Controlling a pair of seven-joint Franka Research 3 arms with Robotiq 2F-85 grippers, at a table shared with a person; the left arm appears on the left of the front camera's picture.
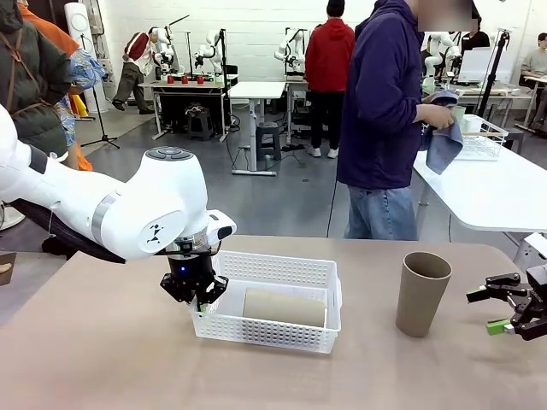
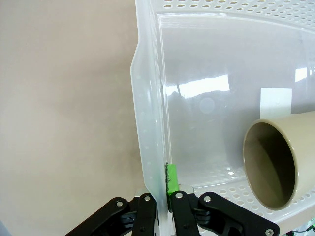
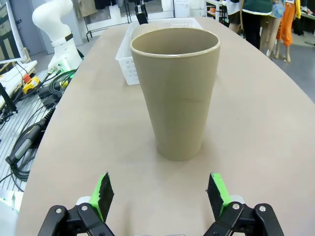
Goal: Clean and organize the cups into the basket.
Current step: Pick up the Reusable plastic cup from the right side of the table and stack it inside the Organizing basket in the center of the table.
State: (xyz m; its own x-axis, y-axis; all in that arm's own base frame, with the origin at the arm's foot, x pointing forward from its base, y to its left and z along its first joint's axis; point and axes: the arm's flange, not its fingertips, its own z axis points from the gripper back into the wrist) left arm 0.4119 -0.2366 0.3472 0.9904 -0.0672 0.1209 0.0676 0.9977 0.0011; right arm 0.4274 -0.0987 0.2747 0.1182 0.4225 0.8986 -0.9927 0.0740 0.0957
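The white lattice basket [image 1: 282,270] sits mid-table, and a beige cup [image 1: 285,306] lies on its side in it. My left gripper [image 1: 196,296] is shut on the basket's left wall [image 2: 147,98], one finger on each side, with the lying cup's mouth [image 2: 268,164] close by. A second beige cup [image 1: 421,293] stands upright to the right of the basket. My right gripper [image 1: 497,311] is open and level with this cup [image 3: 174,88], its green pads [image 3: 102,191] spread wider than the cup and a short way from it. The person at the far side wipes a pale cup [image 1: 458,111] with a grey-blue cloth [image 1: 444,141].
A second white table [image 1: 496,192] stands at the far right, with a wire-grid basket [image 1: 483,141] on it. The tan tabletop [image 1: 102,359] is bare in front of the basket and the cup. Cables [image 3: 34,128] lie on the floor beside the table edge.
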